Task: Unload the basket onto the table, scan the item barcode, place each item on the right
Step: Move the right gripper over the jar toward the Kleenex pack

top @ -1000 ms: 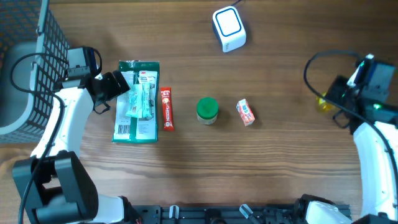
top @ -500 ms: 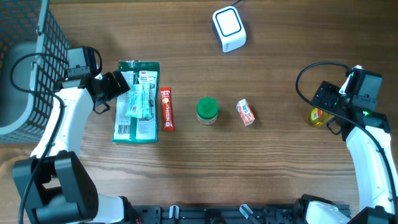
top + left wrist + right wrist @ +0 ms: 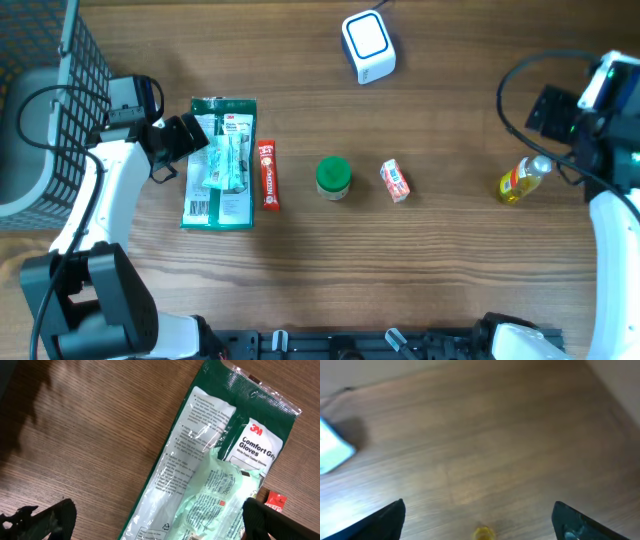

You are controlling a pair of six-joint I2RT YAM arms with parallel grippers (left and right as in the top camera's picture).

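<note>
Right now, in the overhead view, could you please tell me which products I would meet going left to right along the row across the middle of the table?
gloves pack → red tube → green-lidded jar → small orange box → yellow bottle

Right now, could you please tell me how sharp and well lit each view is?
Overhead: sharp, evenly lit, only soft shadows. Left wrist: sharp, with glare streaks on the plastic of the glove pack. Right wrist: blurred throughout; the bottle is just a yellow smudge at the bottom edge.
</note>
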